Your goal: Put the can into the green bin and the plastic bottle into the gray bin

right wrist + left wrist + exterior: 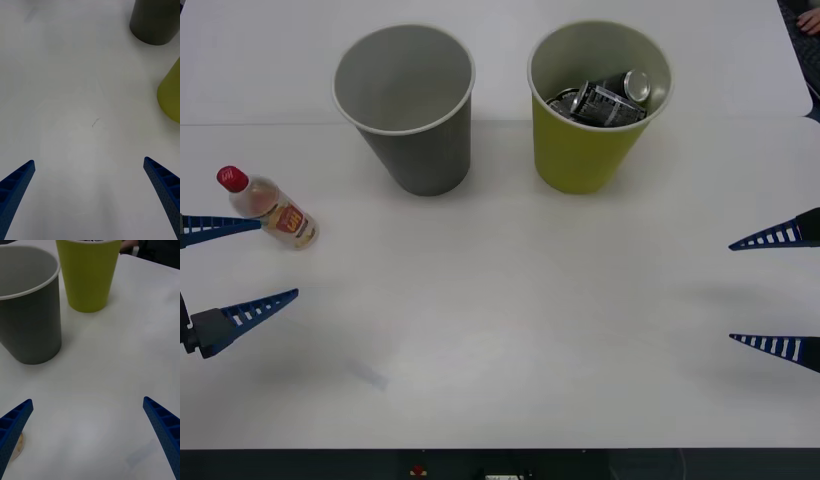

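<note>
The cans are already lying inside the green bin (pixel 585 150), so only the plastic bottle (pixel 272 209) is waiting, lying on its side on the table (pixel 510 330) well left of the gray bin (pixel 420 150). The left tool (pixel 240 265) is spreading wide just beside the bottle, likely lining up a grasp. The right tool (pixel 775 290) is idling wide at the table's right edge.

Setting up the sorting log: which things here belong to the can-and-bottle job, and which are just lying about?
Part of the job:
- tall yellow-green tapered bin
- black metal cans with silver ends, already inside it
- tall plain gray tapered bin
- small clear plastic bottle with red cap, lying on the table

Just there:
- white table
</note>
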Controlling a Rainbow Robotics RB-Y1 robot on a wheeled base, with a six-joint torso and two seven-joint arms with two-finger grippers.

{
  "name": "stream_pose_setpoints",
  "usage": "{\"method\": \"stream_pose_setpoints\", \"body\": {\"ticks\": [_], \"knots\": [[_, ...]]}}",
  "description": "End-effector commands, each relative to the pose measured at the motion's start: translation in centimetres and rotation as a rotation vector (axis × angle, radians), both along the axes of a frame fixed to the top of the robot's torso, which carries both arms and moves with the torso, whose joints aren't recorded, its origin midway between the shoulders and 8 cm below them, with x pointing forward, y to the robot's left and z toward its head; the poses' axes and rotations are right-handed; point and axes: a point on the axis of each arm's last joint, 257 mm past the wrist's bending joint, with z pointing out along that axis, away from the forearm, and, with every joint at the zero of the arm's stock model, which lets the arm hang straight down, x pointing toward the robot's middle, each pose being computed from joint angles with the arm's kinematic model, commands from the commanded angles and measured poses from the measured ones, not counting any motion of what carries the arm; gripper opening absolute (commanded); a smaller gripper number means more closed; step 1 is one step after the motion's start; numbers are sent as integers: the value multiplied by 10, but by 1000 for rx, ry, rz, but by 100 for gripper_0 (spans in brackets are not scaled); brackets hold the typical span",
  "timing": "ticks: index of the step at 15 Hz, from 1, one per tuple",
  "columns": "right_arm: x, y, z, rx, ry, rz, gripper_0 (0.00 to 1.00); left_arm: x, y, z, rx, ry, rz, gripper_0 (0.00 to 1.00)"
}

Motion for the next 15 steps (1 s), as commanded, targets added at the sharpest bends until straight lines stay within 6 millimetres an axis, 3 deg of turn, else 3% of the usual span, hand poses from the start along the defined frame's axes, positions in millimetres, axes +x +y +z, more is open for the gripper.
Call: {"method": "stream_pose_setpoints", "body": {"ticks": [1, 9, 15], "knots": [[0, 0, 0, 0, 0, 0, 100, 1, 11, 2, -95, 40, 89, 100], [0, 0, 0, 0, 0, 0, 100, -9, 39, -16, -217, 18, 230, 100], [0, 0, 0, 0, 0, 0, 100, -16, 74, -38, -251, -29, 307, 100]]}}
